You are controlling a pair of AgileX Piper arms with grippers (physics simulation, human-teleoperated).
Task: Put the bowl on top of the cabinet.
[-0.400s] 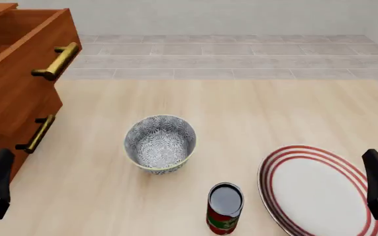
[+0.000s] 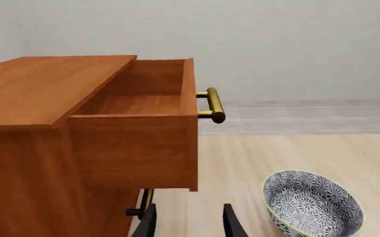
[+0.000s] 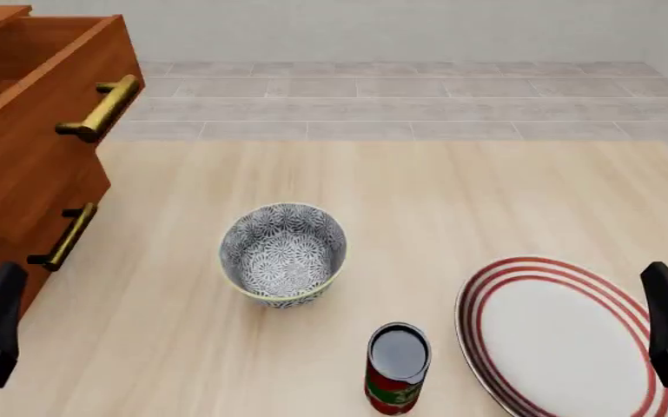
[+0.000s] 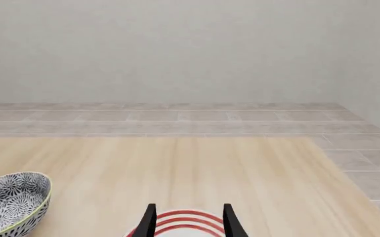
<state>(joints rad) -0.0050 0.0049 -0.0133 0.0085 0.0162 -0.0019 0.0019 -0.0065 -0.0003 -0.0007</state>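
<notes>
Task at its start: bowl (image 3: 282,253) upright mid-table, ungrasped, well apart from cabinet (image 3: 15,165) at left (top drawer pulled out), left gripper (image 2: 188,221) and right gripper (image 4: 187,218) both spread, empty, low near edge; grasp, lift, placement all left.

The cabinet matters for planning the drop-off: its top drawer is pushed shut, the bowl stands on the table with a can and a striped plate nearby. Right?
Not quite. The cabinet's top drawer is pulled open, as the left wrist view shows. The rest holds: the bowl stands on the table, with the can and the striped plate nearby.
</notes>
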